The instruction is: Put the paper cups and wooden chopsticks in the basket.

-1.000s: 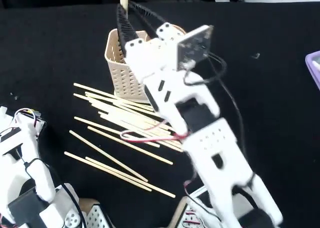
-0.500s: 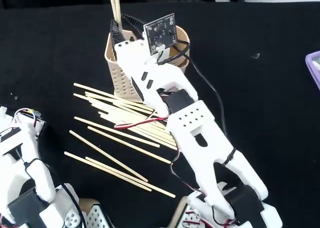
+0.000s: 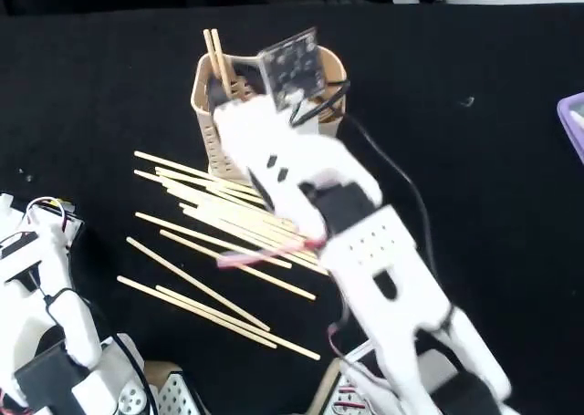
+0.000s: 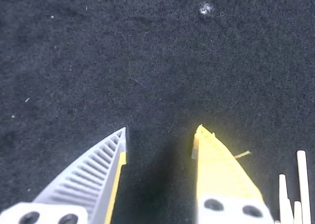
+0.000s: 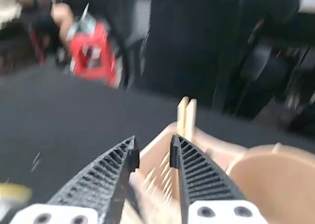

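Right wrist view | chopsticks (image 5: 186,116) just beyond right gripper (image 5: 152,152) | standing in basket (image 5: 212,143)

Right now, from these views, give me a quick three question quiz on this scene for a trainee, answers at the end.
1. Fill in: the left gripper hangs open above the bare black ___.
2. The two upright chopsticks stand in: A the basket, B the left gripper, C a drawer.
3. True or false: the basket holds every chopstick.
Key: 1 table; 2 A; 3 false, a pile of chopsticks lies on the table.
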Motion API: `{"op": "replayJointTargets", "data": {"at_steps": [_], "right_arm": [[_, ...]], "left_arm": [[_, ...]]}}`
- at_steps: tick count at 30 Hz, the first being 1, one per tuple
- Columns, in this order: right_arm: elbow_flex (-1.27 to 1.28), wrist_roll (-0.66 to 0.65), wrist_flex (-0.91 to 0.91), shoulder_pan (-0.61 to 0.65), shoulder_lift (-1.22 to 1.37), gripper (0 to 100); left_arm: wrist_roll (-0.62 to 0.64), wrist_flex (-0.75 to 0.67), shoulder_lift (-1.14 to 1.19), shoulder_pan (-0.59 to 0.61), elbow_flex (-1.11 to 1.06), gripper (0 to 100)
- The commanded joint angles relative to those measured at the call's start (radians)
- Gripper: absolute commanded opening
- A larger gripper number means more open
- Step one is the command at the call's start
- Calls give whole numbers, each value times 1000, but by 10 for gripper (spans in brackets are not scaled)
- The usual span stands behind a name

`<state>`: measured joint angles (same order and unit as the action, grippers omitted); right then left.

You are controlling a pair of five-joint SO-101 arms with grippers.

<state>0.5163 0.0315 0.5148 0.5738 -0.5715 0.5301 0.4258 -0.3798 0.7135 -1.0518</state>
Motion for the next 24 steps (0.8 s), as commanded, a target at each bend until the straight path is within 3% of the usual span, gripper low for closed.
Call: {"op": "replayJointTargets", "data": {"at_steps": [1,4,10,18,24], "right_arm": [[50,-2,288,77,-133,116],[193,-114,333,135,-125,117],[432,-233,219,172,45,176],[417,-232,330,463,170,212],[455,-192,301,511,179,212]], "left_arm": [[-12,-17,-25,-7,24,220],[-12,-17,-25,-12,24,220],[-12,-17,-25,-12,24,220],[-12,-17,-25,-8,24,220],[-12,-17,-25,-5,22,220]]}}
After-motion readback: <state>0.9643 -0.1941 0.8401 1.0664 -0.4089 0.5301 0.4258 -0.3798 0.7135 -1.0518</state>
